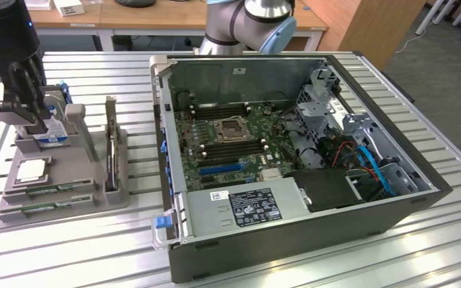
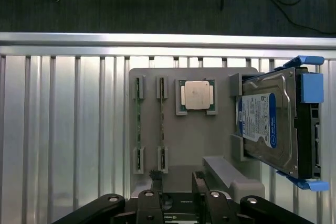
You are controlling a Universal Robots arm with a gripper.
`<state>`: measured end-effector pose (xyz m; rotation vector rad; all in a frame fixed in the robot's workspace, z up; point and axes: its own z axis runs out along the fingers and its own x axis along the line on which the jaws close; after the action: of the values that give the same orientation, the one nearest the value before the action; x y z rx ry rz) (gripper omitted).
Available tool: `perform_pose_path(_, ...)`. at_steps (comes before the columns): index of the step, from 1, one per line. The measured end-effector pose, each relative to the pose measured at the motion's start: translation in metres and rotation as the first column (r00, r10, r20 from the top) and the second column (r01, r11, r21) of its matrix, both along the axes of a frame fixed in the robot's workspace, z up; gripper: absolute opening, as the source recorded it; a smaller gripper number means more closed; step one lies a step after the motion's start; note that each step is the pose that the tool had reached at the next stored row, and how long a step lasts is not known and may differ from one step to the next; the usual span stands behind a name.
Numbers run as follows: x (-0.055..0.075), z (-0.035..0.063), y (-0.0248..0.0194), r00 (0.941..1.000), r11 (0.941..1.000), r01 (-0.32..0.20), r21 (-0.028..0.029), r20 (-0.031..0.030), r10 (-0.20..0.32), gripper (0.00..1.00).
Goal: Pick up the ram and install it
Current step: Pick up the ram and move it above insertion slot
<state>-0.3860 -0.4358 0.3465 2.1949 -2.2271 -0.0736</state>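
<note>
Pick-up not yet begun: the gripper [image 2: 177, 182], jaws apart and empty, hovers above the grey holder [image 2: 184, 140] at the exterior view's left, where the ram [image 2: 161, 124] stands on edge; grasping it probably calls for precise alignment.

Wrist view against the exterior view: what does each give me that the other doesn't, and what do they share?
Wrist view: a straight-down look between the fingers of the open gripper, which stand apart at the edge of the gray holder, plus the dark floor past the table.

Exterior view: the open computer case, its motherboard with the processor socket, and the power supply.

Shared: the holder with two ram sticks in their slots, the processor, the hard drive and the slatted table.
</note>
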Motion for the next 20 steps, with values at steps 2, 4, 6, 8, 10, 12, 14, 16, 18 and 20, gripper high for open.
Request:
perform_pose_path(2,0.000,-0.0001,-0.0012,1.0000,1.0000,0.000,0.0000,0.0001,0.000,0.36)
perform_pose_path(4,0.000,-0.0002,-0.0057,1.0000,1.0000,0.000,0.0000,0.0000,0.000,0.36)
perform_pose_path(6,0.000,-0.0005,-0.0113,1.0000,1.0000,0.000,0.0000,0.0001,0.000,0.36)
perform_pose_path(8,0.000,-0.0023,-0.0141,1.0000,1.0000,0.000,0.0002,0.0004,0.000,0.36)
perform_pose_path(10,-0.001,-0.0058,-0.0148,1.0000,1.0000,0.000,0.0001,0.0001,0.000,0.36)
perform_pose_path(12,-0.001,-0.0094,-0.0158,1.0000,1.0000,0.000,0.0000,0.0001,0.000,0.36)
perform_pose_path(14,-0.001,-0.0131,-0.0168,1.0000,1.0000,-0.001,0.0000,0.0000,0.001,0.36)
perform_pose_path(16,-0.001,-0.0167,-0.0179,1.0000,1.0000,-0.001,0.0001,0.0001,0.001,0.36)
perform_pose_path(18,-0.002,-0.0203,-0.0189,1.0000,1.0000,-0.001,0.0000,0.0001,0.001,0.36)
perform_pose_path(20,-0.002,-0.0240,-0.0199,1.0000,1.0000,-0.001,0.0000,0.0001,0.001,0.36)
